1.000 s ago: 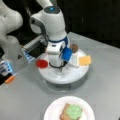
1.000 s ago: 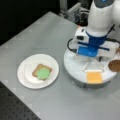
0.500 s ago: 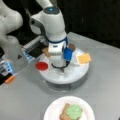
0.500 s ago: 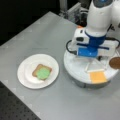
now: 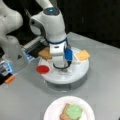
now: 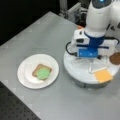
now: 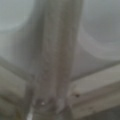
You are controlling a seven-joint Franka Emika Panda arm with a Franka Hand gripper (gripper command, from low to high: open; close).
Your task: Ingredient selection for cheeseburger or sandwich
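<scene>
In a front view the white robot arm stands over the round white divided tray (image 5: 82, 72) on the grey bench (image 5: 105, 82), and its end effector (image 5: 62, 71) is down at the tray's centre, touching or just above the surface. Whether the end effector is open or closed cannot be told here. Around it the ingredients sit apart in their own sections, presumably so each can be taken singly: a red tomato disc (image 5: 42, 69) at the tray's edge, a toast-brown bread slice (image 5: 45, 53) behind the arm, and a yellow-orange cheese square (image 5: 83, 55) opposite the disc. Well apart, toward the view's bottom, a white round plate (image 5: 53, 110) carries the sandwich begun: a brown bread slice topped with a green lettuce blob (image 5: 74, 111).

In a front view from the other side, the end effector (image 6: 90, 67) is largely masked by the arm's blue-banded wrist. A dark brown round patty (image 6: 115, 58) lies beside it, the cheese nearer the rim.

The wrist view shows only blurred pale tray dividers, no ingredient between the jaws.
</scene>
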